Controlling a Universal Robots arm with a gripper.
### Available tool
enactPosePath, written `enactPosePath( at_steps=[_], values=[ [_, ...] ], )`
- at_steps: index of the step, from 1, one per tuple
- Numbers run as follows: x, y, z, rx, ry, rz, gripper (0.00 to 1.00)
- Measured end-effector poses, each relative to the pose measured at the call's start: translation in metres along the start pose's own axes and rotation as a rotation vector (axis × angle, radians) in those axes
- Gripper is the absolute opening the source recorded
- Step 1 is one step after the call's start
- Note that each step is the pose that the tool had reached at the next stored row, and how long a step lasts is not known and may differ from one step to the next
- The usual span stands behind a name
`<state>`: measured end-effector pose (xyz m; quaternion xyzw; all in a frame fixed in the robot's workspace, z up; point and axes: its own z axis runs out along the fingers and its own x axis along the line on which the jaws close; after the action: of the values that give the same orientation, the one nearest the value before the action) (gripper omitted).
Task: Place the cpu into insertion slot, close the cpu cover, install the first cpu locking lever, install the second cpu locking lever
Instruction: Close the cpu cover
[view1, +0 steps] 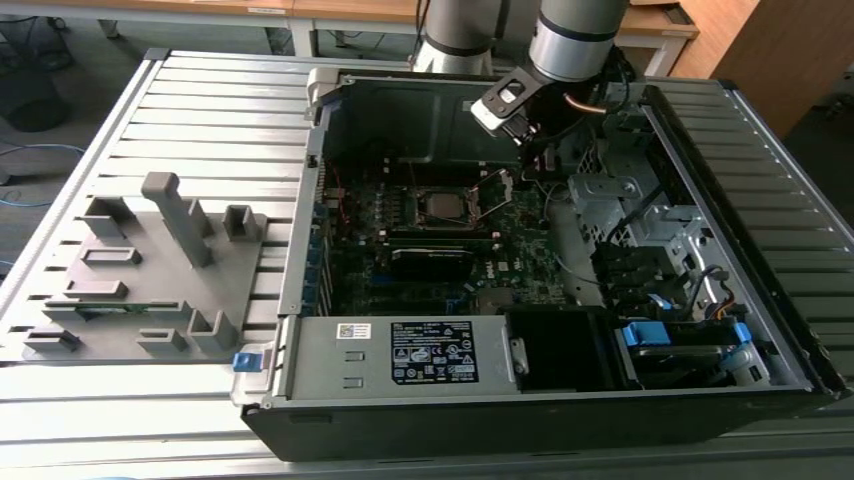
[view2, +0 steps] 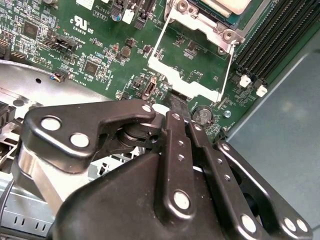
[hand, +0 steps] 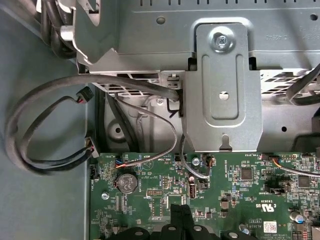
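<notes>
"While the gripper (view2: 176, 102) hangs low over the board, are its fingers (view2: 173, 137) shut?"

"Yes, squeezed together, tips at the edge of the open cpu cover (view2: 192, 86). The cpu (view1: 435, 206) sits in the insertion slot (view2: 205, 20), just past that."

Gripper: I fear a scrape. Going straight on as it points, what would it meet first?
Probably the cpu cover, swung open: the gripper tip sits at its free edge. Depth is unclear; the green board may lie behind.

Slatted metal table (view1: 214, 110) w/ open PC case (view1: 534, 425) & grey fixture block (view1: 147, 290).
</notes>
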<state>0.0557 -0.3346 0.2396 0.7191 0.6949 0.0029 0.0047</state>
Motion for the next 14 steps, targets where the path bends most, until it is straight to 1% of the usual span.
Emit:
enactPosePath(
  at_steps=[8,11,14],
  values=[
    [0.0,-0.0003,0.0003,-0.0001,0.0003,0.0,0.11],
    [0.0,-0.002,0.0003,0.0,0.0002,0.0,0.11],
    [-0.0001,-0.0054,0.0003,-0.0008,0.0002,0.0,0.11]
  ],
)
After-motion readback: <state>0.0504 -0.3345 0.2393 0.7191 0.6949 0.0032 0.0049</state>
